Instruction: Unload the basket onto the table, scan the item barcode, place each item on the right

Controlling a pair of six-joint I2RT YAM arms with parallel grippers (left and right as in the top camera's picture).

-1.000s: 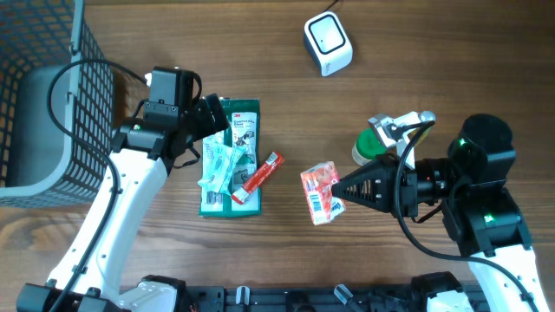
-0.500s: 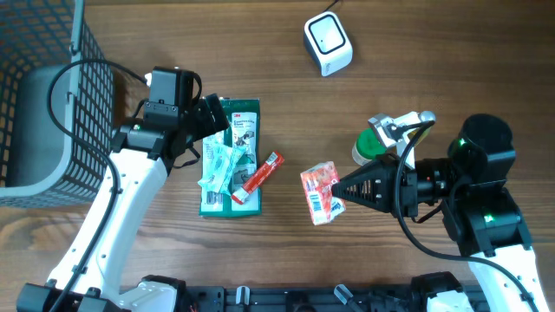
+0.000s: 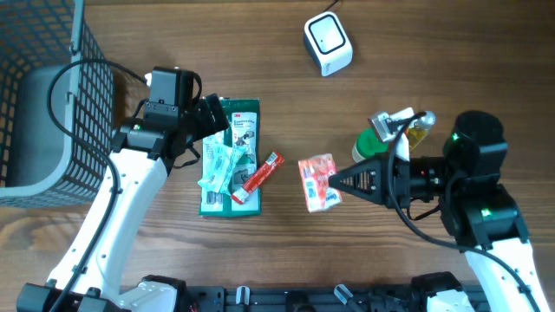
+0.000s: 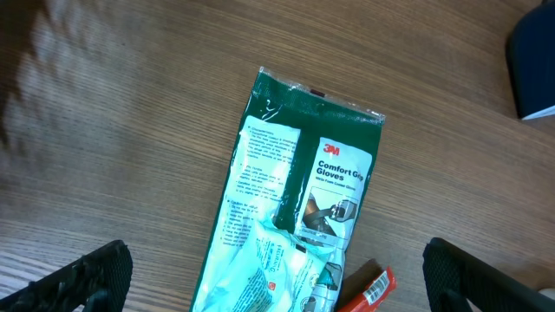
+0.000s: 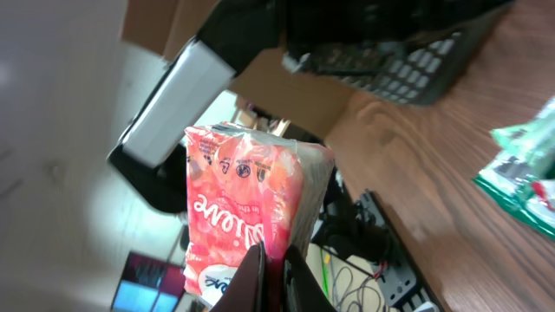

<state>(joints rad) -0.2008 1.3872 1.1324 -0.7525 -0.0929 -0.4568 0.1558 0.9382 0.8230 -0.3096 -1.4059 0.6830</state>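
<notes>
Jaws of the right gripper (image 3: 336, 182) were clenched on one edge of the pink tissue packet (image 3: 318, 182) in the overhead view, so the packet stuck out just past the fingertips. A white scanner (image 3: 328, 43) stood well off to one side of those jaws, and a green-capped bottle (image 3: 368, 146) sat close behind them, beside the gripper's body. The left gripper (image 3: 217, 120) had its jaws released and spread wide above the top end of a green glove pack (image 3: 240, 121). A red sachet (image 3: 260, 173) lay on the wooden table (image 3: 416, 52) between the two pairs of jaws.

From the left wrist, both dark fingers (image 4: 87, 277) stood far apart at the lower corners. The glove pack lay flat between and ahead of them, touching neither.

From the right wrist, the fingers (image 5: 251, 277) pinched the packet's lower edge. The packet stood upright straight ahead of the jaws, its printed face to the camera, and no barcode could be made out on it.
</notes>
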